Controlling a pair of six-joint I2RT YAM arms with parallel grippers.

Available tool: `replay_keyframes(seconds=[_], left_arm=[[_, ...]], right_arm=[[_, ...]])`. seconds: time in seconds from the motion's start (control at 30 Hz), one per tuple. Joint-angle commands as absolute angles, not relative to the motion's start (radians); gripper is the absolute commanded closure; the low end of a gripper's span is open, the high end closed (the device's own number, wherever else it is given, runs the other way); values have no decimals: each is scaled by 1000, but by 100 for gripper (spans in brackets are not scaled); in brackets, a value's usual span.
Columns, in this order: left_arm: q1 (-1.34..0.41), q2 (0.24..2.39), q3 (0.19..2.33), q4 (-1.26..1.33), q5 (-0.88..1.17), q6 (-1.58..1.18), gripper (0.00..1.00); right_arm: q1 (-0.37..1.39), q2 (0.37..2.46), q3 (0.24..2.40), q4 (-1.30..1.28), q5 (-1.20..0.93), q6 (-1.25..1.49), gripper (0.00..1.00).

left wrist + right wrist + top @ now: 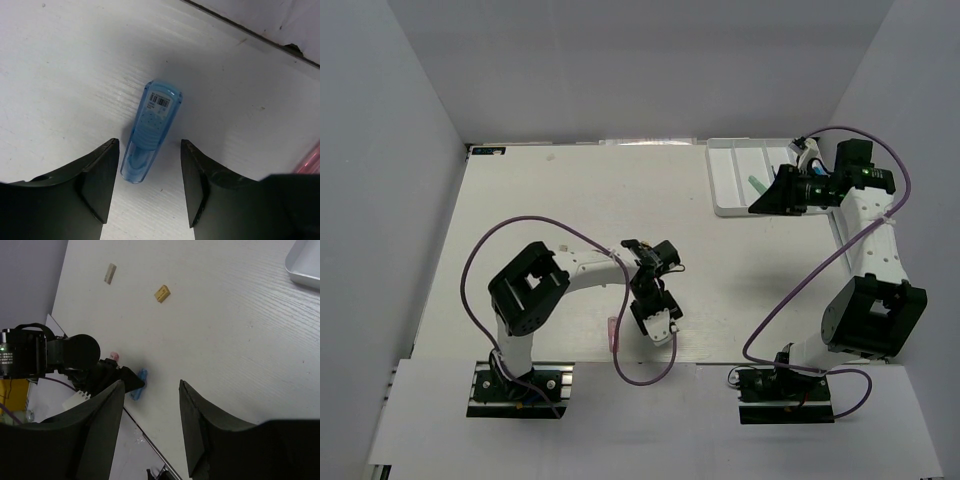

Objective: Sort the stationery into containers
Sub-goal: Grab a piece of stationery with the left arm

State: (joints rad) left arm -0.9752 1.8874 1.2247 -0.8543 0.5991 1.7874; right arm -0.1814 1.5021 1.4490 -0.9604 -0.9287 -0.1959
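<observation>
A translucent blue capsule-shaped piece (150, 131) lies flat on the white table. Its near end sits between the fingertips of my left gripper (150, 185), closer to the left finger (102, 175). The jaws stand open and touch nothing. In the top view the left gripper (658, 318) hovers low near the table's front edge and hides the blue piece. A pink piece (611, 331) lies just to its left. My right gripper (767, 200) is open and empty at the front edge of the white tray (728, 170), beside a green item (757, 185) in the tray.
Two tan bits (110, 273) (162, 293) lie on the table far from the tray corner (305, 265). In the right wrist view the blue piece (139, 383) and the pink piece (114, 356) show beside the left arm (45, 357). Grey walls enclose the table.
</observation>
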Motion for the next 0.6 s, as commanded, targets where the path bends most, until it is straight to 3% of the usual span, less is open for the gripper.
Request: replay_keyframes(seconds=[0.0,0.13,0.27,0.33,0.57], left_arm=[[-982,1927,1255,-882,575,1836,38],[-982,1974,1296,-931,555,1856,43],[-982,1961,1273,-928,538,1852,57],[-982,1931,1230,-913,528,1856,65],[-982,1806,1108,-778,520,1806,77]], right_arm=[[-181,1486,1456,-1002,-982,-245,47],[-183,1517,1497,-1045,-994,-282,48],[-176,1517,1479,-1071,-1043,-311,48],[-173,1525,1441,-1075,-1101,-305,48],[-138,1500,1272,-1118,-1187,-360,49]])
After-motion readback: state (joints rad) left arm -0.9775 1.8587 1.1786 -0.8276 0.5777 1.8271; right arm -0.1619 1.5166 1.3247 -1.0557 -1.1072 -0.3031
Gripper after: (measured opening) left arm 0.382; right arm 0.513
